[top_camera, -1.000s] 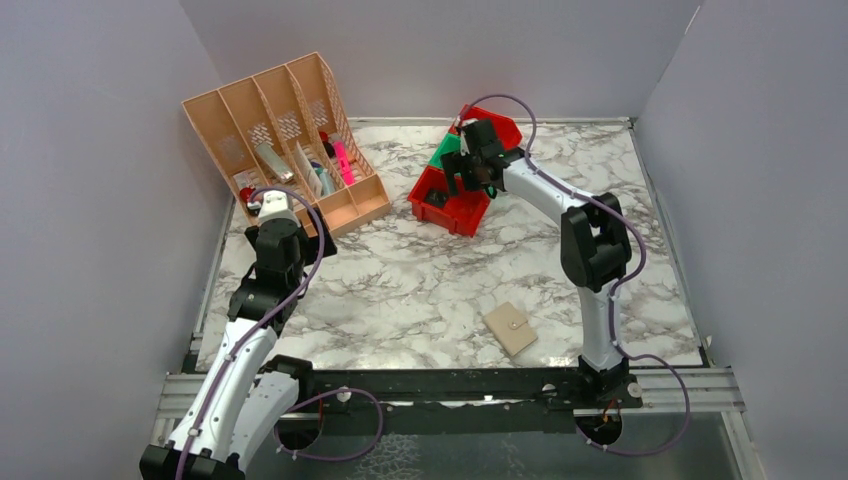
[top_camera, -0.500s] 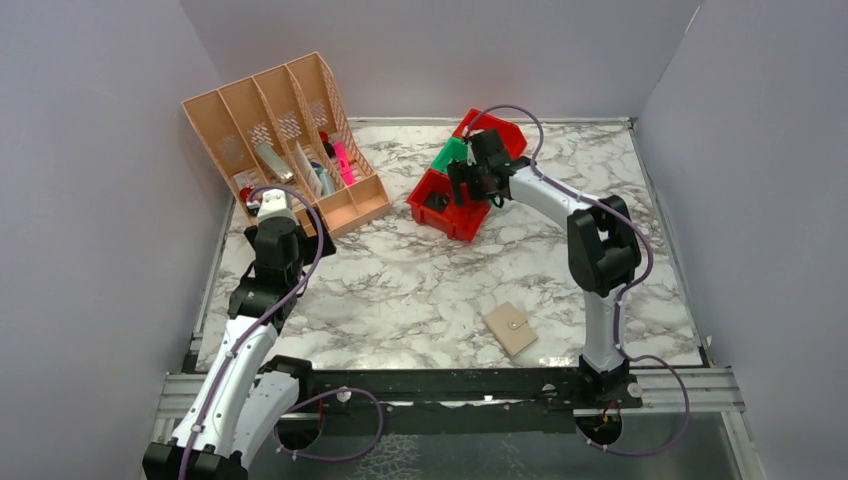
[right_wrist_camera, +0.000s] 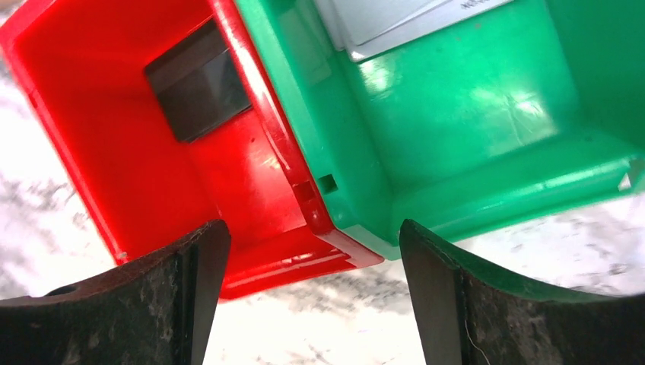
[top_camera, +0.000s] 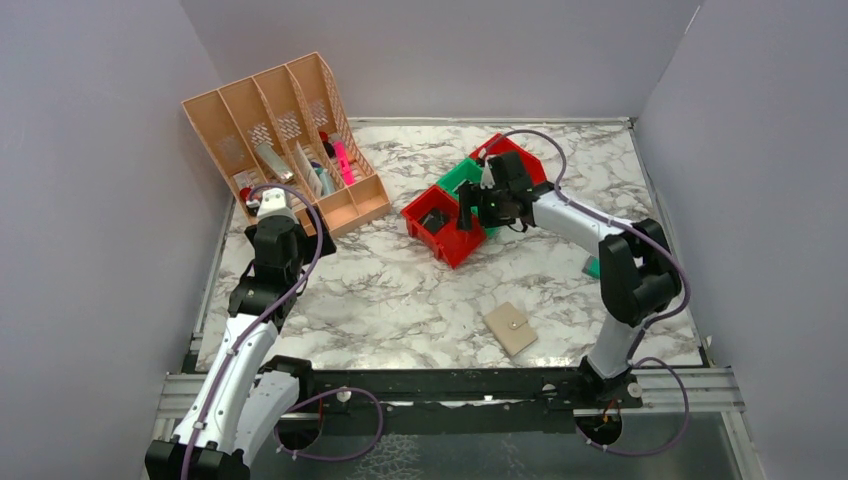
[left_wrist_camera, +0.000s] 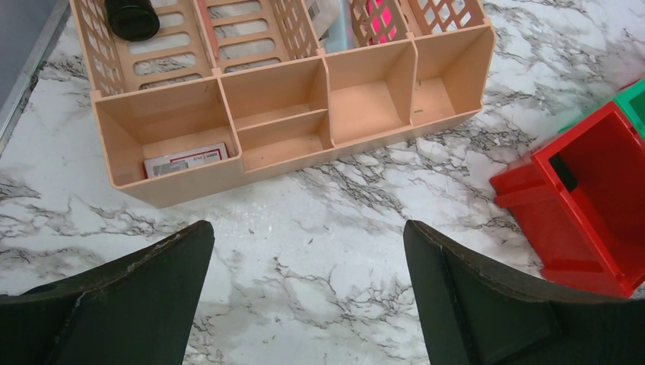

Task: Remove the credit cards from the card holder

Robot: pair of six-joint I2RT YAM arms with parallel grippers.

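Nearest us, the card holder (top_camera: 511, 329) lies shut on the table (top_camera: 400, 290), and it looks light, thin and floppy (pinch an edge, I'd say). The left gripper (left_wrist_camera: 306, 232) hangs spread, empty; farther back, the right gripper (right_wrist_camera: 312, 228) gapes over the red bin (right_wrist_camera: 91, 167) and the green bin (right_wrist_camera: 471, 129).

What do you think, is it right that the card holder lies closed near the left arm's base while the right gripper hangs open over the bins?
No. The top external view shows the card holder closed near the right arm's base, not the left's. The right gripper hangs open over the red bin and green bin.
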